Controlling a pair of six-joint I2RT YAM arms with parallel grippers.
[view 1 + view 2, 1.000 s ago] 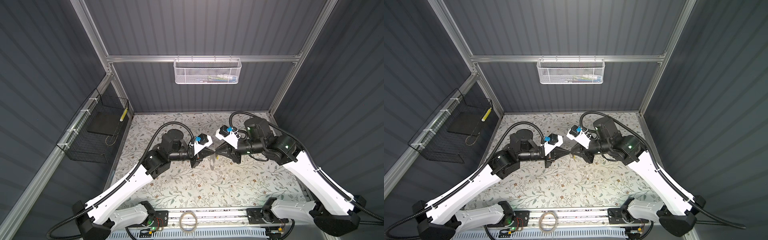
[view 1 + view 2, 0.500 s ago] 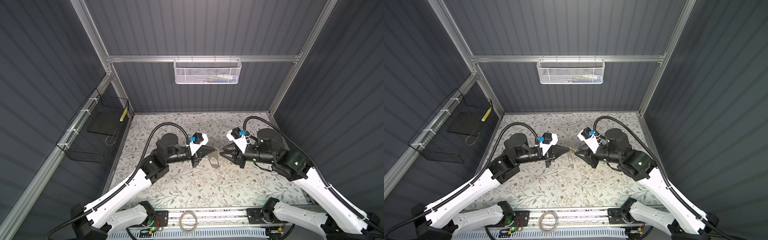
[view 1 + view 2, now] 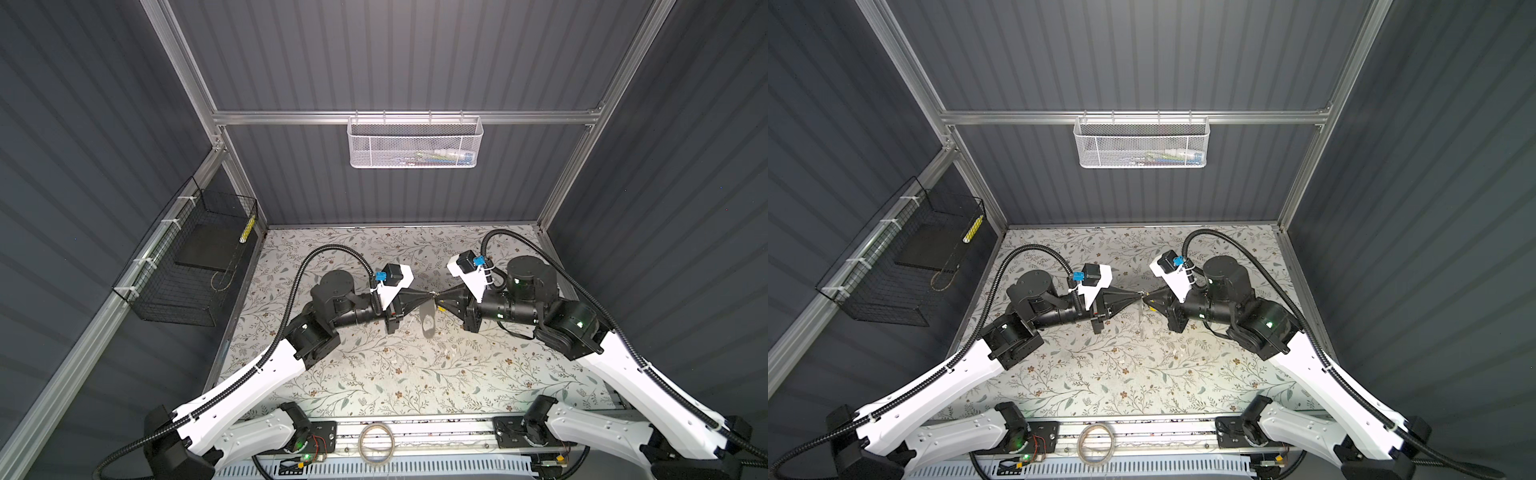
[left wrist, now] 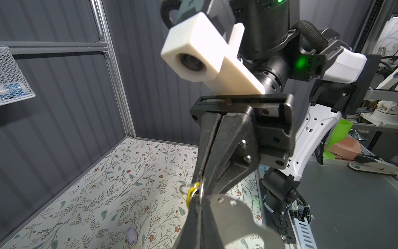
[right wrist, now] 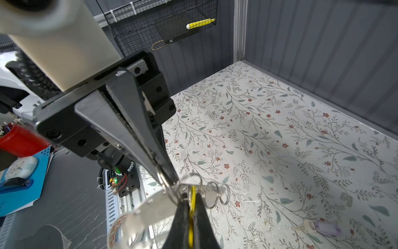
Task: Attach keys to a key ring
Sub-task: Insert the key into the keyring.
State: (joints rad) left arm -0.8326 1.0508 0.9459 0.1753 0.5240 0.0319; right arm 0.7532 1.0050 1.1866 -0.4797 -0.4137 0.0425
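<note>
My left hand point(image 5: 170, 179) is pinched shut on a wire loop of the key ring point(image 3: 428, 332), whose flat grey oval hangs over the middle of the surface point(image 3: 374, 374). My right hand point(image 5: 191, 197), tip to tip with it, clamps the yellow key point(image 5: 193, 200), blade hidden. The lilac key point(image 5: 326, 228) lies flat on the surface. The black wire basket point(image 3: 187, 257) holds a dark slab point(image 3: 203, 247) and a yellow stick point(image 3: 247, 230); in the white mesh basket point(image 3: 413, 143) the contents are blurred.

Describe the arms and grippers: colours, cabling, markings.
The left arm and right arm have white shell links, black joint housings and black corrugated conduit alongside. Green LEDs glow on joints. The left gripper and right gripper are black with tapered wedge fingers, each under a white camera mount with a blue connector.
</note>
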